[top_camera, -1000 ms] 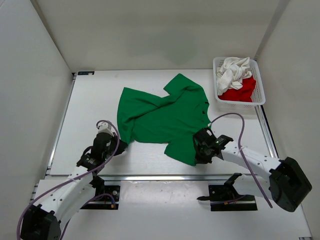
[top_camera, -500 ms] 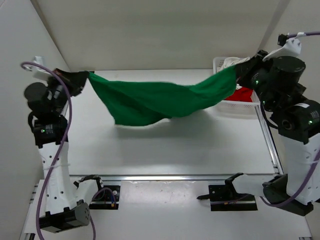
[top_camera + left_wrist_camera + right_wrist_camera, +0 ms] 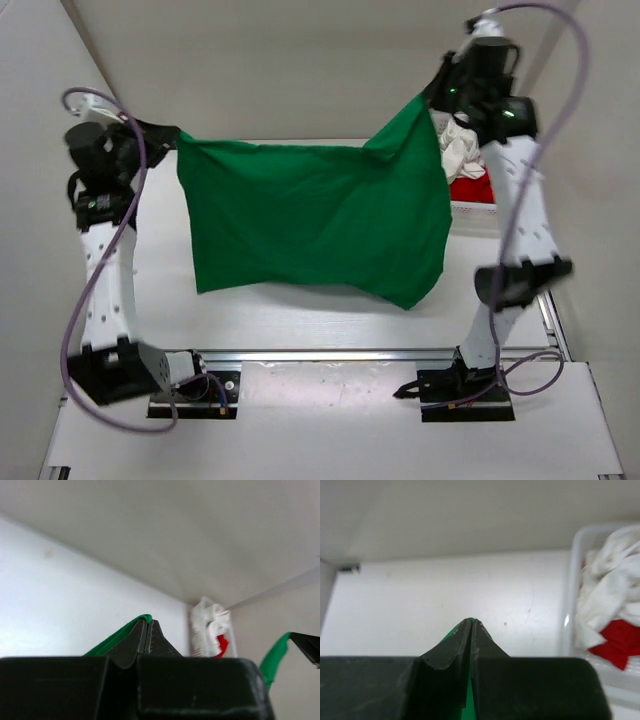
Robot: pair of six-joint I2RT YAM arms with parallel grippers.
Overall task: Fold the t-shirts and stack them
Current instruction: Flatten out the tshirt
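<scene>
Green t-shirt (image 3: pixel 320 225) hangs spread across mid-frame; our left gripper (image 3: pixel 170 138) and right gripper (image 3: pixel 432 95) each pinch a top corner.

There are three t-shirts in all: one green t-shirt (image 3: pixel 320 220), one white t-shirt (image 3: pixel 458 150) and one red t-shirt (image 3: pixel 468 188). One white basket (image 3: pixel 571 580) is in view, and one tabletop (image 3: pixel 300 320). The robot arms number two, a left arm (image 3: pixel 105 260) and a right arm (image 3: pixel 525 200). Each carries a single end effector, making two: the left end effector (image 3: pixel 172 135) and the right end effector (image 3: pixel 432 100). Two purple cables show, the left cable (image 3: pixel 68 335) and the right cable (image 3: pixel 578 60). Two black base plates count as well, the left base plate (image 3: pixel 205 390) and the right base plate (image 3: pixel 465 400).
</scene>
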